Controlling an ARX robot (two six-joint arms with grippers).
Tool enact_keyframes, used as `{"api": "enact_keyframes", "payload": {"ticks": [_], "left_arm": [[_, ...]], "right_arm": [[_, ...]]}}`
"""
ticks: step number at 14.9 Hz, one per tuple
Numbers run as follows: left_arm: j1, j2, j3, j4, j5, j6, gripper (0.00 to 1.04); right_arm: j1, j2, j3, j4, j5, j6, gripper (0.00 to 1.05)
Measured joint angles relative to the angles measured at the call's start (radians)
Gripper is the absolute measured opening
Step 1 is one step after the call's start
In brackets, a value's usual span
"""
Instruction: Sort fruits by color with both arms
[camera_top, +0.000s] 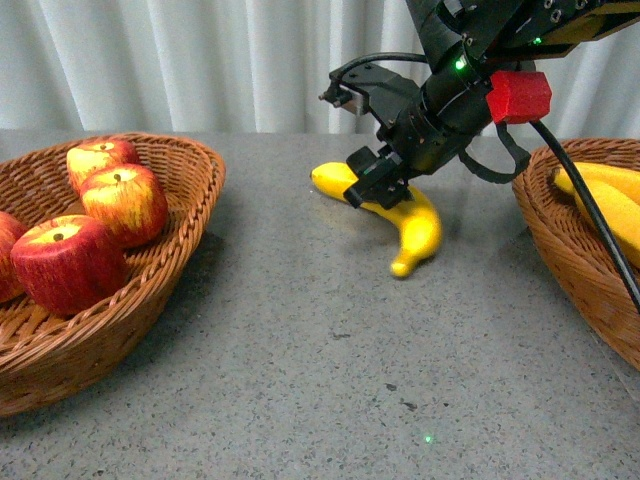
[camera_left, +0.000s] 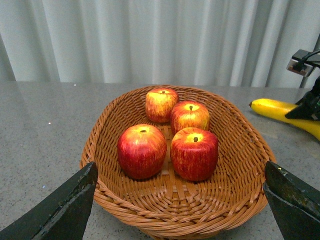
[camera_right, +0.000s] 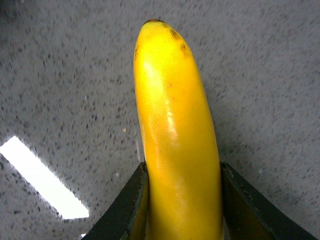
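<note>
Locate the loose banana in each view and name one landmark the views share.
Front view: banana mid-picture on the table, under the right gripper.
Left wrist view: banana past the apple basket, partly hidden.
Right wrist view: banana fills the middle, between the fingers.
Shared landmark: the right gripper straddling it.

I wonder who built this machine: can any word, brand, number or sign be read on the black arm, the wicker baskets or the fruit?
None can be read. The bulky black robot arm, its red block, the brown wicker basket, the glossy red apples and the curved yellow banana show no lettering.
</note>
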Motion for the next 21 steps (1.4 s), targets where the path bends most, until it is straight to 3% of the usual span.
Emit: {"api": "enact_keyframes", "payload": {"ticks": [3, 5, 7, 11, 15, 16, 21], "left_arm": [[0.000, 0.000, 0.000, 0.000, 0.000, 0.000, 0.98], [0.000, 0.000, 0.000, 0.000, 0.000, 0.000, 0.98], [0.000, 0.000, 0.000, 0.000, 0.000, 0.000, 0.98], [0.000, 0.000, 0.000, 0.000, 0.000, 0.000, 0.98], [0.000, 0.000, 0.000, 0.000, 0.000, 0.000, 0.98], [0.000, 0.000, 0.000, 0.000, 0.000, 0.000, 0.98], [0.000, 0.000, 0.000, 0.000, 0.000, 0.000, 0.98]], "right_arm": [[-0.035, -0.046, 0.033, 0.098, -0.135, 0.129, 0.33], [-0.107, -0.201, -0.033, 0.255, -0.268, 0.291, 0.33], [-0.212, -0.406, -0.178, 0.336, -0.313, 0.345, 0.32], [-0.430, -0.610, -0.607, 0.409, -0.334, 0.214, 0.32], [-0.606, -0.735, -0.861, 0.410, -0.352, 0.070, 0.32], [-0.623, -0.743, -0.879, 0.398, -0.357, 0.054, 0.35], [-0.571, -0.834, -0.883, 0.441, -0.376, 0.079, 0.95]]}}
